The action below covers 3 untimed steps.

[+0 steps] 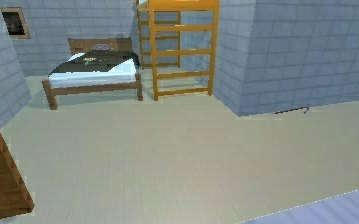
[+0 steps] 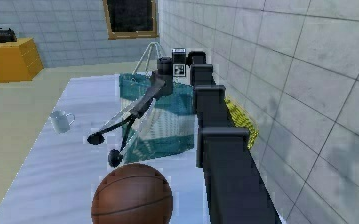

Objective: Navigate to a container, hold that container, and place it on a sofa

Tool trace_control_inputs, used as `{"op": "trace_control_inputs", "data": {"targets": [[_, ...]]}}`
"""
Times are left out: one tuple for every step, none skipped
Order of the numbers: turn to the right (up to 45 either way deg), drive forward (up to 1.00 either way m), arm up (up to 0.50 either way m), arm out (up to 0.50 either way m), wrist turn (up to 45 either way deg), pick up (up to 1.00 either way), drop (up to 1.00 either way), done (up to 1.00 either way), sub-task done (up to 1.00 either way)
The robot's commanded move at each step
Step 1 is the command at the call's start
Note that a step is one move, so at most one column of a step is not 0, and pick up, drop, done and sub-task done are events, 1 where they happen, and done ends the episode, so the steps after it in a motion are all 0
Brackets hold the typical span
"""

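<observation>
In the arm side view my arm (image 2: 222, 140) reaches up the picture over a pale blue surface (image 2: 47, 180). The gripper (image 2: 104, 147) angles down to the left from the two white squares (image 2: 179, 67). Behind its body lies a teal and white striped thing (image 2: 159, 130), perhaps a soft container. I cannot tell whether the gripper holds anything. A small clear glass-like thing (image 2: 62, 122) stands left of the fingertips.
A brown basketball (image 2: 134, 197) rests near the arm side view's bottom edge; a yellow thing (image 2: 243, 125) lies by the grey block wall. An orange cabinet (image 2: 13, 60) stands far left. The forward view has a bed (image 1: 92, 70), an orange shelf frame (image 1: 182, 50) and open beige floor (image 1: 187, 150).
</observation>
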Motion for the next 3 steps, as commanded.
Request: {"op": "trace_control_inputs", "data": {"targets": [[0.0, 0.00, 0.00, 0.00, 45.0, 0.00, 0.00, 0.00, 0.00], [0.0, 0.00, 0.00, 0.00, 45.0, 0.00, 0.00, 0.00, 0.00], [0.0, 0.00, 0.00, 0.00, 21.0, 0.00, 0.00, 0.00, 0.00]]}}
